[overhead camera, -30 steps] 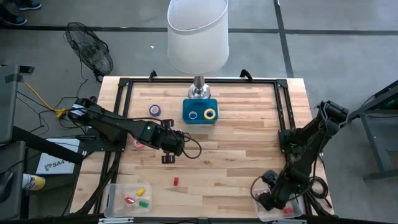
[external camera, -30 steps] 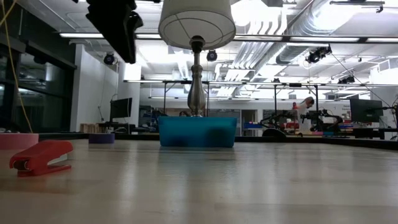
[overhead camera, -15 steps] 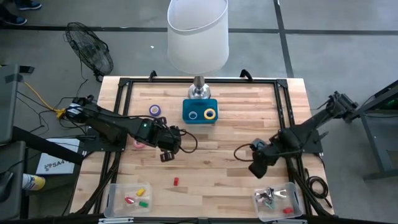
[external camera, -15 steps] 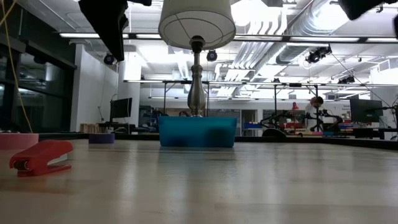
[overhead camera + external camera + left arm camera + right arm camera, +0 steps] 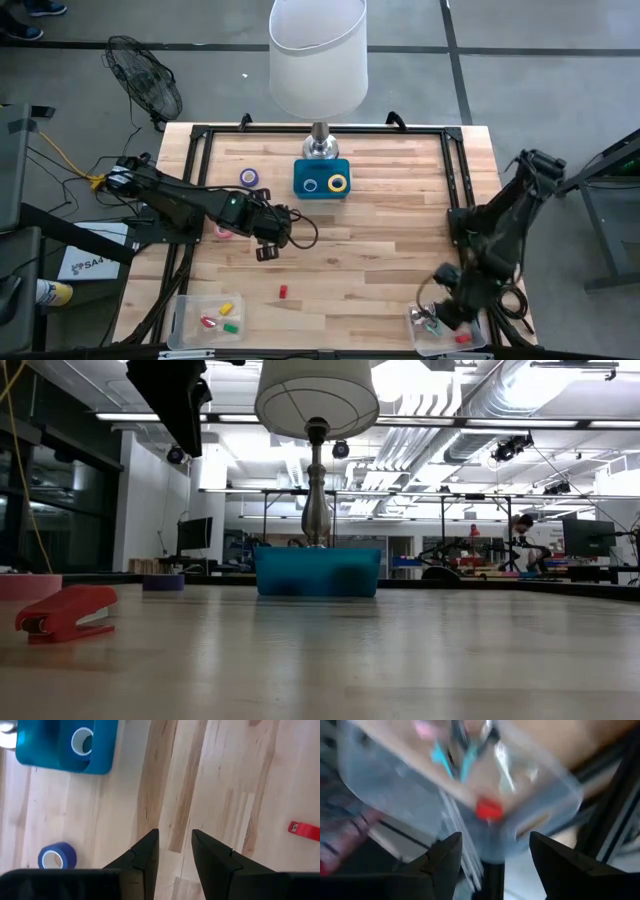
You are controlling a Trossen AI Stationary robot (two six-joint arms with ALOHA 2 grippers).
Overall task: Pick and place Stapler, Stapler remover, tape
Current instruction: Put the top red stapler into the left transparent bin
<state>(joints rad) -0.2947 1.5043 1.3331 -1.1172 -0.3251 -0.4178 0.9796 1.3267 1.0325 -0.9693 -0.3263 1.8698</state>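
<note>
My left gripper (image 5: 266, 252) hangs open above the table's left middle, with bare wood between its fingers (image 5: 175, 847). The small red stapler (image 5: 282, 291) lies flat on the table nearer the near edge (image 5: 305, 830) (image 5: 65, 610). A purple tape roll (image 5: 248, 177) lies flat by the blue tray (image 5: 322, 190), which holds a blue roll (image 5: 310, 184) and a yellow roll (image 5: 338, 183). A pink roll (image 5: 219, 232) shows beside the left arm. My right gripper (image 5: 437, 318) is open over the clear near-right container (image 5: 462, 325), above a teal-and-metal thing (image 5: 462, 750) that I cannot name for sure.
A lamp (image 5: 318, 60) stands at the far middle behind the blue tray. A clear container (image 5: 190, 318) at the near left holds small red, yellow and green blocks. A black frame (image 5: 455, 170) borders the table. A red block (image 5: 489, 810) lies in the near-right container.
My right arm swung from the near-right container up toward the table's middle, then came back down over that container. The left arm stayed almost where it was.
</note>
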